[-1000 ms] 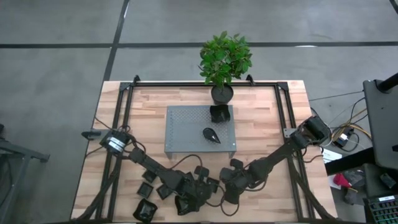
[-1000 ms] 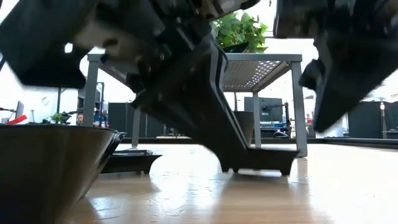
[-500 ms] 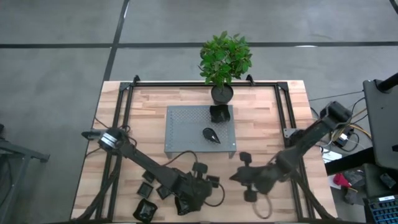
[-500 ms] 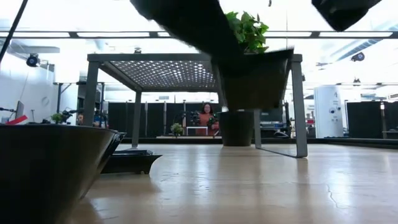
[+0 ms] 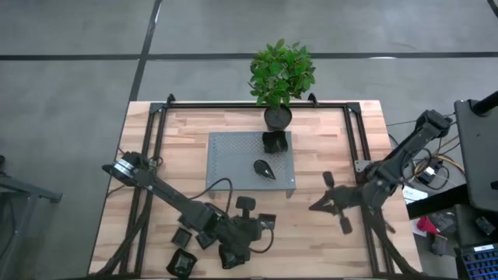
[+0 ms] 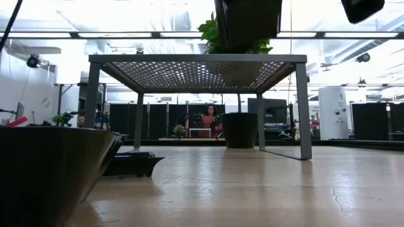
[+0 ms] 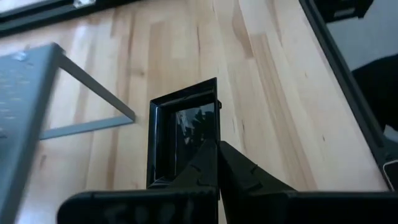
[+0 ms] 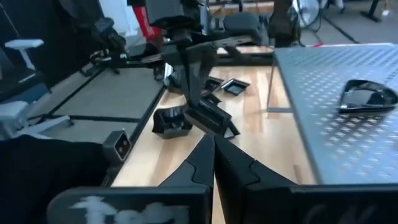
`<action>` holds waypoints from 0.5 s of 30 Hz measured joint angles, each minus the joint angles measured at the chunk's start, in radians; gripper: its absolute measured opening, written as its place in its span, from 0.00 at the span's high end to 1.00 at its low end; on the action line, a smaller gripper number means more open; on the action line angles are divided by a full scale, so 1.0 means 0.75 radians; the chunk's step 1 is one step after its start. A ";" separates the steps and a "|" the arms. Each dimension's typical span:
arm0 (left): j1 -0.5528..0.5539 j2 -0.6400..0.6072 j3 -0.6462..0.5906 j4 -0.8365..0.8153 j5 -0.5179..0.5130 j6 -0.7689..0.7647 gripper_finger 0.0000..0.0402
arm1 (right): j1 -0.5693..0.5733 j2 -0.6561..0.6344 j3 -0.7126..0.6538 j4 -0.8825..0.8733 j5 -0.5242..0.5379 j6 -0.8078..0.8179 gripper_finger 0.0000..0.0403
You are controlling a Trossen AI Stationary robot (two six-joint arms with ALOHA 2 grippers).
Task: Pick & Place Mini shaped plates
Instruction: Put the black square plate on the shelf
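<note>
Your left gripper (image 5: 261, 223), jaws clamped on a square plate (image 7: 183, 137), hung just in front of the grey platform (image 5: 233, 163). Your right gripper (image 5: 315, 207), pressed together empty, sat beside the platform's front right corner. 2 plates (image 5: 264, 169) lay on the platform.

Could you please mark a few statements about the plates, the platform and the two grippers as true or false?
1. A teardrop plate lies on the grey platform. True.
2. The left gripper is shut on a square plate. True.
3. The right gripper holds a plate. False: its fingers are shut on nothing.
4. The potted plant stands at the table's near edge. False: it stands at the far edge, behind the platform.
</note>
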State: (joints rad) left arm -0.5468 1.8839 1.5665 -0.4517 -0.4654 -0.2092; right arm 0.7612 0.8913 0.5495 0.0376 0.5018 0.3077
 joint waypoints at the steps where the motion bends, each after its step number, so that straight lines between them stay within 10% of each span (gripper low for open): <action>1: 0.000 -0.010 -0.001 -0.003 -0.009 -0.001 1.00 | 0.000 -0.041 -0.026 0.000 0.002 -0.013 0.98; 15: 0.005 -0.156 -0.001 -0.201 -0.135 -0.120 1.00 | -0.102 -0.488 -0.306 0.074 -0.102 -0.345 0.98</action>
State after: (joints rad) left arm -0.5430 1.7667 1.5658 -0.6025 -0.5665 -0.2994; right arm 0.6847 0.5252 0.3197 0.0933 0.4253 0.0487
